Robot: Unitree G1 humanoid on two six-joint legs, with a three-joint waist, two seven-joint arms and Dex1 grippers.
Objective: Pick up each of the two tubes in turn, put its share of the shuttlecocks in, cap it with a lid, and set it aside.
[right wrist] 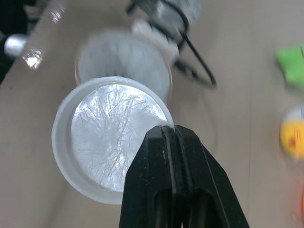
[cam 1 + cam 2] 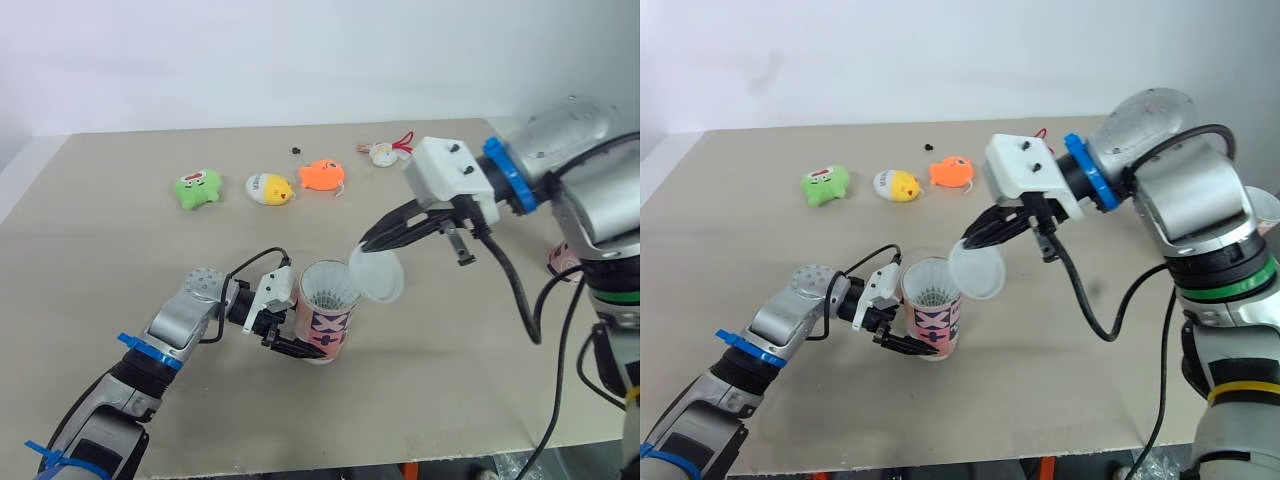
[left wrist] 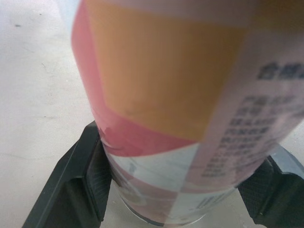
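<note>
While left tool (image 2: 300, 345) clamps the tube (image 2: 330, 322), right tool (image 2: 363, 244) pinches a lid (image 2: 380, 278) beside shuttlecocks (image 2: 330, 297).

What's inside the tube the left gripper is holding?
White shuttlecock feathers show at the open top of the tube. How many shuttlecocks sit below is hidden by its printed wall.

Small toys (image 2: 270, 188) on tan table (image 2: 120, 260)

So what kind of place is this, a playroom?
More likely a robot practice room: a plain table against a blank white wall, small toys set out, and a shuttlecock tube with a lid held near its mouth.
</note>
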